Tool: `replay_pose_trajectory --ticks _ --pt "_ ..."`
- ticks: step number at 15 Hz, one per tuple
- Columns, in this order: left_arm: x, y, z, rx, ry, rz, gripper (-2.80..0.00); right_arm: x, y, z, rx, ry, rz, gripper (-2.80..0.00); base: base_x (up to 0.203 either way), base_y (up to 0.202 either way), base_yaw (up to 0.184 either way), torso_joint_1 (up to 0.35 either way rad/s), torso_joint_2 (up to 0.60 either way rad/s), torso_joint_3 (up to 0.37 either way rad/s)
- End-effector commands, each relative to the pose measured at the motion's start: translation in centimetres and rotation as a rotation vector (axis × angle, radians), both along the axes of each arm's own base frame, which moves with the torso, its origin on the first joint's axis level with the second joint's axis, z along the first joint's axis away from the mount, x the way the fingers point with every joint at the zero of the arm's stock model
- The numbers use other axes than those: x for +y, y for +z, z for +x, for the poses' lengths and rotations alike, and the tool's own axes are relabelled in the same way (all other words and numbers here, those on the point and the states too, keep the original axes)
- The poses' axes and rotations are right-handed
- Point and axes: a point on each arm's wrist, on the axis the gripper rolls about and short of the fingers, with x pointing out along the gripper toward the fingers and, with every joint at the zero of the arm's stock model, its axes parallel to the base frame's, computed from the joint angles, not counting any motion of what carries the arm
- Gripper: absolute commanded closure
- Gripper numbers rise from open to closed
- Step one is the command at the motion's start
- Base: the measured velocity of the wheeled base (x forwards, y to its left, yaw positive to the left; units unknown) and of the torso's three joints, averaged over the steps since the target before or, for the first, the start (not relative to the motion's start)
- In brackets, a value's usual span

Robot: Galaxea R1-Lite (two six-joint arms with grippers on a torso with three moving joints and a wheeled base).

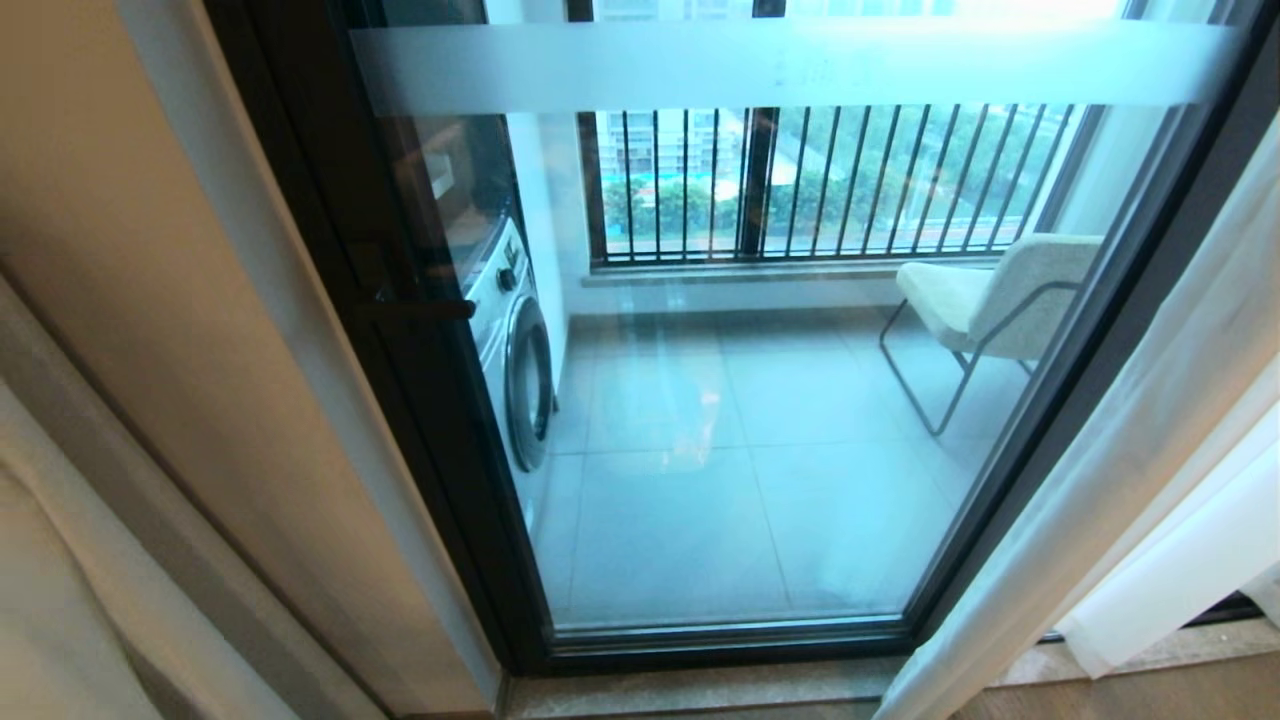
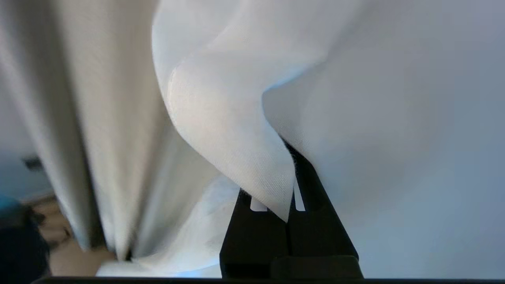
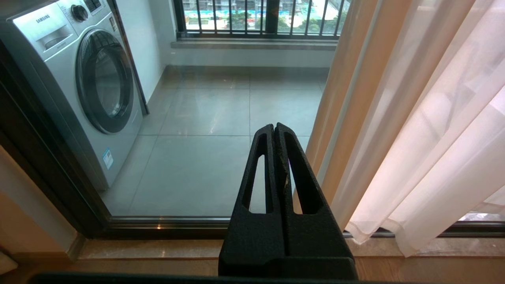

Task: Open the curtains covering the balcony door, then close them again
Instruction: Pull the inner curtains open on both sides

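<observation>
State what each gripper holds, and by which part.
The left gripper is shut on a fold of white curtain fabric. The right gripper is shut and holds nothing.

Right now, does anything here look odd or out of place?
Only one thing: the left end effector is shut on a fold of the sheer white curtain, bunching the fabric. The balcony door glass is uncovered and looks intact, and the right end effector hangs shut, holding nothing.

Balcony floor (image 1: 720, 470): washing machine (image 1: 515, 350), chair (image 1: 990, 300).
</observation>
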Motion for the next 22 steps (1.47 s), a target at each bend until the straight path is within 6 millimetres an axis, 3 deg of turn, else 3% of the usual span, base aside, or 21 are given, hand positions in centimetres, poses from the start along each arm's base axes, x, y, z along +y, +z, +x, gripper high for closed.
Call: replay_pose_trajectory --ticks 1,5,11,15,22 --pt "-5.0 1.5 -1.4 -0.023 -0.087 0.023 0.00 0.0 0.0 0.0 -0.001 0.001 -0.001 0.00 0.000 0.000 0.000 0.000 0.00 0.000" --pt "-9.3 0.9 -2.3 -0.006 -0.209 0.024 0.00 0.0 0.0 0.0 -0.001 0.001 -0.001 0.00 0.000 0.000 0.000 0.000 0.00 0.000" --pt "-12.3 1.4 -1.4 -0.013 -0.360 0.063 0.00 0.0 0.0 0.0 -0.001 -0.001 -0.001 0.00 0.000 0.000 0.000 0.000 0.00 0.000" --pt "-12.2 0.9 0.3 -0.003 -0.400 0.054 0.00 0.0 0.0 0.0 -0.001 0.000 -0.001 0.00 0.000 0.000 0.000 0.000 0.00 0.000" --pt "-10.3 0.4 4.3 -0.004 -0.409 0.057 0.00 0.0 0.0 0.0 -0.001 0.001 -0.001 0.00 0.000 0.000 0.000 0.000 0.00 0.000"
